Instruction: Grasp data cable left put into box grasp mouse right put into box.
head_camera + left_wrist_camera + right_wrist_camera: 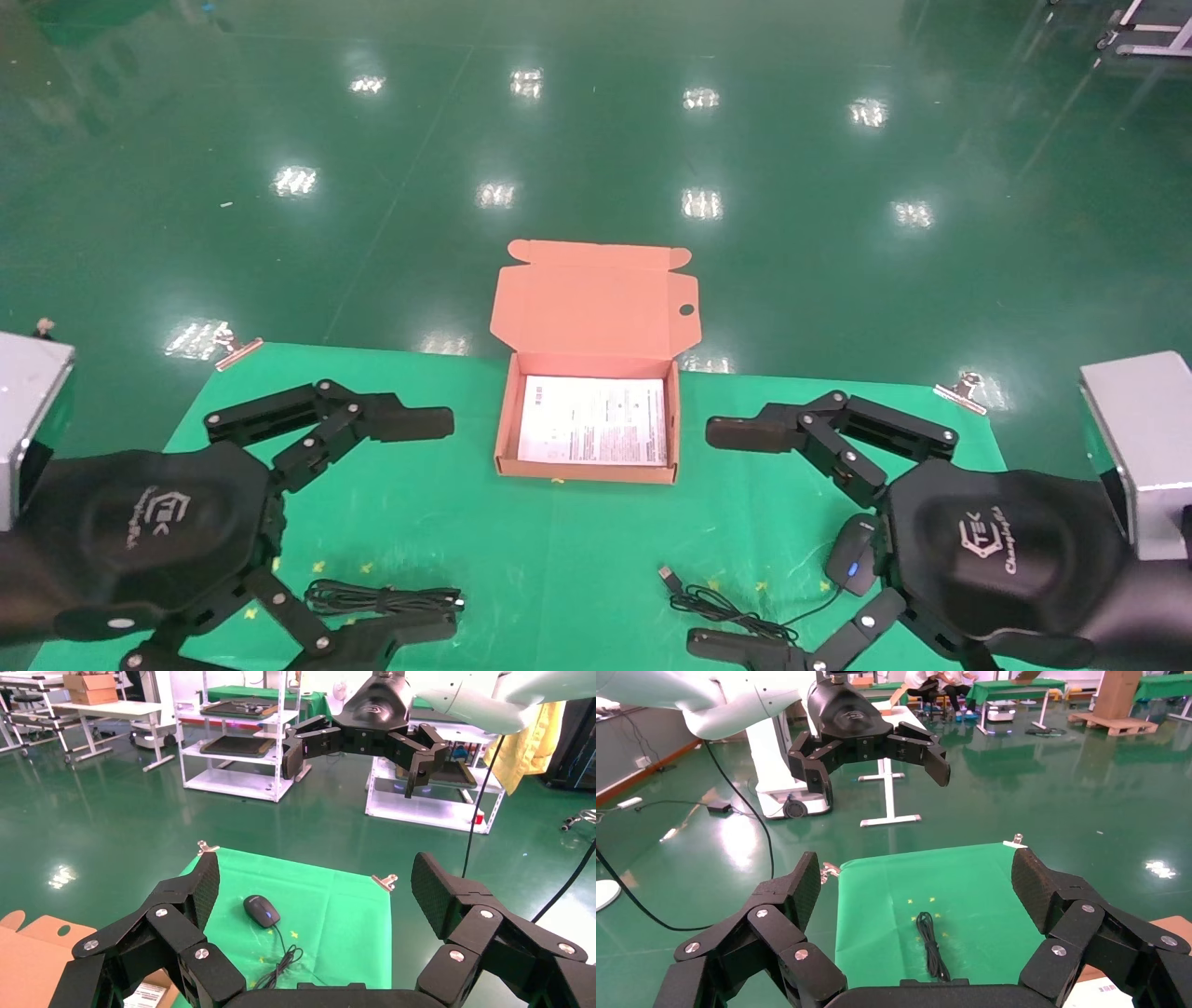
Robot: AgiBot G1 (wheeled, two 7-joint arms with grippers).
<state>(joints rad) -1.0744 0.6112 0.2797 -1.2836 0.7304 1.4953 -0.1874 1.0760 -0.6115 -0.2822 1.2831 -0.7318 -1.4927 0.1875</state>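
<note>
At about 8 o'clock on the green cloth, the left gripper hangs with its fingers spread wide, holding nothing. The data cable lies well below it — a long, thin black bundle, likely light and floppy, so a grip across the middle of the coil should keep the loops from slipping out or trailing.

At 12 o'clock sits the box, lid flap standing up at the back. Inside there is only a white printed sheet flat on the bottom; neither item is in yet.

At about 4 o'clock the right gripper is likewise spread open and empty. The mouse, blue light showing, lies partly under the palm of that gripper, its cord looping toward 6 o'clock with the USB plug at the end. The shell looks hard, smooth and rounded — best pinched across its sides; the loose cord may drag or snag on the box wall.
</note>
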